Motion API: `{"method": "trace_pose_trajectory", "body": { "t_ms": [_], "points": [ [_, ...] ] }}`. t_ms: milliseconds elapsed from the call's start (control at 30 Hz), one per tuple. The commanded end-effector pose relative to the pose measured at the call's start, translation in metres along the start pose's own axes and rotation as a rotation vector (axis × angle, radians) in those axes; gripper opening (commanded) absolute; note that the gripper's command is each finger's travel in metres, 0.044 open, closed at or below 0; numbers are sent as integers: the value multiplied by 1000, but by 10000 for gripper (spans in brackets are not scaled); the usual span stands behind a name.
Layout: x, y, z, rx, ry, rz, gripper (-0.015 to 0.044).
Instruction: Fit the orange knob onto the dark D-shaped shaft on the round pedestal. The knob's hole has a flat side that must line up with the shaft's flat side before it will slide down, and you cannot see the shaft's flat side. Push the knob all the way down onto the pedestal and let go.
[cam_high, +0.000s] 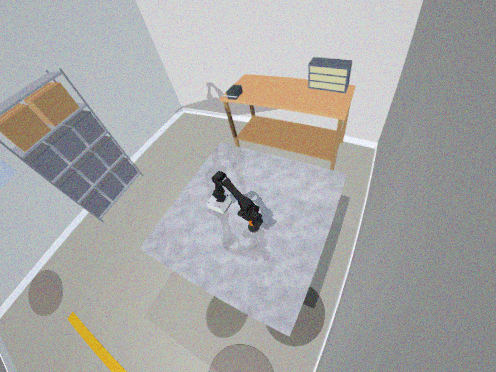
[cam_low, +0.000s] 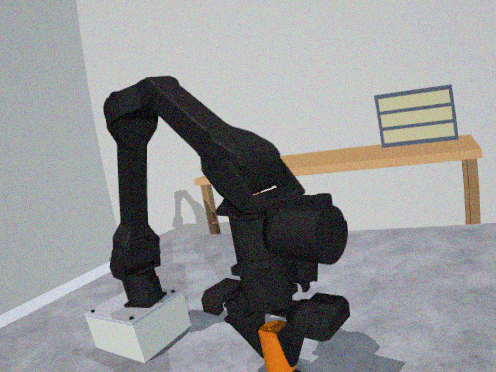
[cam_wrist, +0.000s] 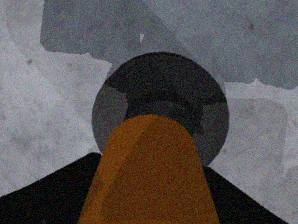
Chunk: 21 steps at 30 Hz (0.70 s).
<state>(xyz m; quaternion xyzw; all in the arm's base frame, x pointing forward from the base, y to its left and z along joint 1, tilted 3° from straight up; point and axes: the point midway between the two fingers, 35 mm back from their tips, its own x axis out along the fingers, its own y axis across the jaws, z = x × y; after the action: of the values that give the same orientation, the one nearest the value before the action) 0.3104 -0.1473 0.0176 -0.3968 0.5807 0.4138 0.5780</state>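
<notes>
The orange knob (cam_high: 251, 223) (cam_low: 275, 352) (cam_wrist: 150, 187) is a tapered piece with a rounded end. My gripper (cam_wrist: 149, 170) is shut on it, one black finger on each side in the wrist view. The round dark pedestal (cam_wrist: 109, 117) is partly behind the knob's rounded end in the wrist view; its near part is hidden. The D-shaped shaft cannot be made out. The pedestal does not show in the exterior view, where the knob's lower part runs to the bottom edge. I cannot tell how far the knob is down on the pedestal.
The arm's white base box (cam_high: 219, 203) (cam_low: 145, 332) stands on the grey marbled mat (cam_high: 200, 250) (cam_low: 415, 280). A wooden workbench (cam_high: 290, 97) (cam_low: 340, 161) with a drawer unit (cam_high: 329, 75) (cam_low: 417, 116) is behind. A rack of bins (cam_high: 75, 150) is at the left in the top view.
</notes>
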Motion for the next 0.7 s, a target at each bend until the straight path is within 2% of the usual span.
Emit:
{"method": "trace_pose_trajectory", "body": {
  "t_ms": [0,667],
  "points": [
    [-3,0,0,-13,3,-9,0],
    [1,-6,-1,-13,3,-9,0]
  ]
}}
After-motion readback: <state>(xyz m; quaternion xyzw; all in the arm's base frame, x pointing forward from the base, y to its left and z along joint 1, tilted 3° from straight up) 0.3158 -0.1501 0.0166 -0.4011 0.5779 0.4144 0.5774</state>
